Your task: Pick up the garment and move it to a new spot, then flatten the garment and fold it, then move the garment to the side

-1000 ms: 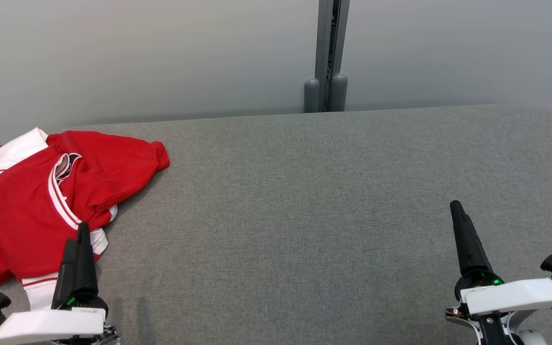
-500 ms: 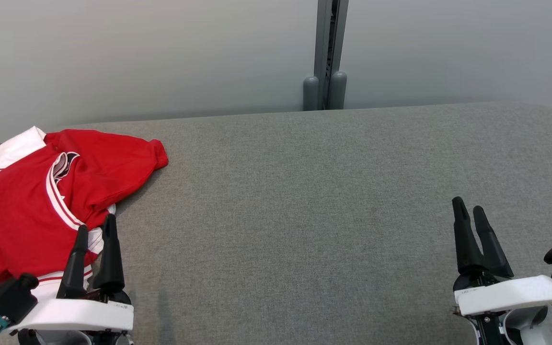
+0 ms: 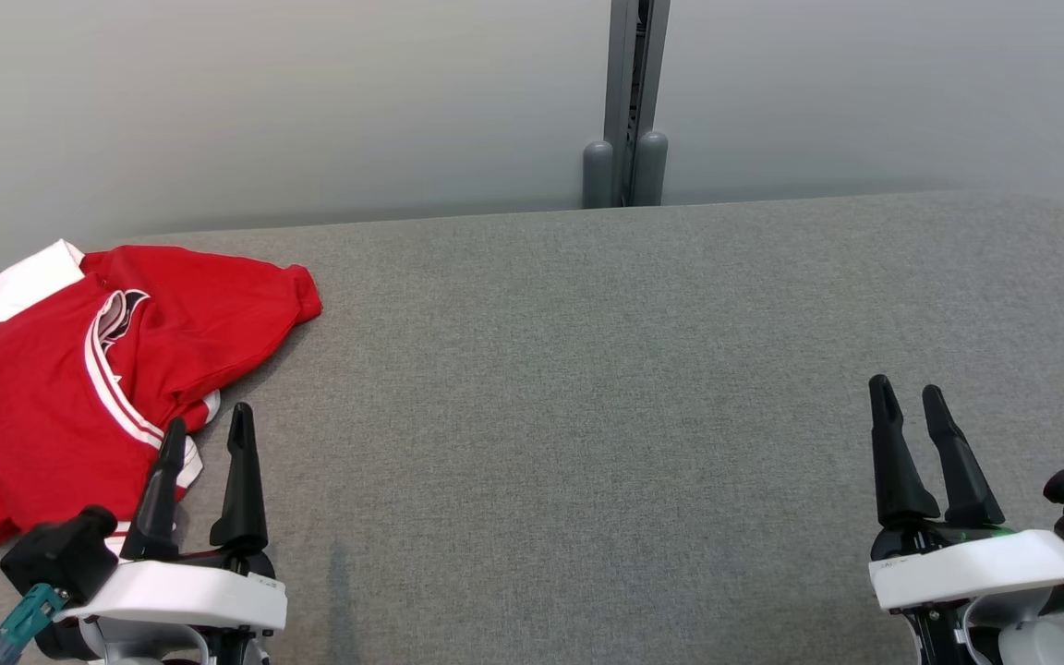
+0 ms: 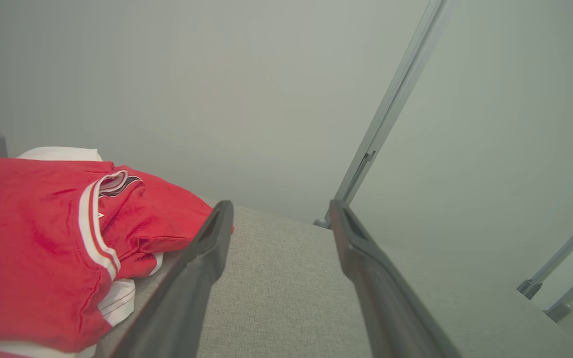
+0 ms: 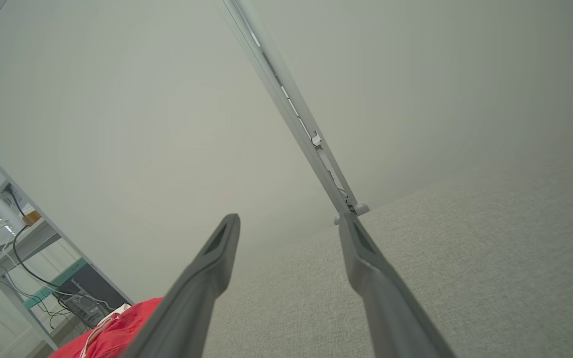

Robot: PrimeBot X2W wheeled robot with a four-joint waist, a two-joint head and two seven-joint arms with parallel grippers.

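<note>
**Garment Lies Crumpled and Unheld; Every Step of the Task Remains**

Two pale wall panels (image 3: 310,111) form the backdrop, joined by one grey upright post (image 3: 626,83). In front of them lies one broad surface covered in grey cloth (image 3: 587,369), bare across its middle and right.

The one garment (image 3: 79,369), red with white stripes and white trim, sits bunched at the far left of this surface. Part of it runs off the left edge of the head view. It has folds and overlaps throughout, so it is neither flattened nor folded. Judged from how it lies, it has not been picked up, and the move to a new spot, the flattening, the folding and the final move to the side are all left to do.

There are two grippers, each with two dark fingers. The left gripper (image 3: 207,416) is at the garment's near right edge with its jaws spread and nothing between them. In the left wrist view the red cloth lies just beside its left finger, outside the gap. Whether that finger touches the cloth cannot be told. The right gripper (image 3: 904,384) is well apart from the garment, over bare grey cloth at the right, with its jaws also spread and empty.

Smallest are the two rounded caps (image 3: 625,171) at the post's foot.
</note>
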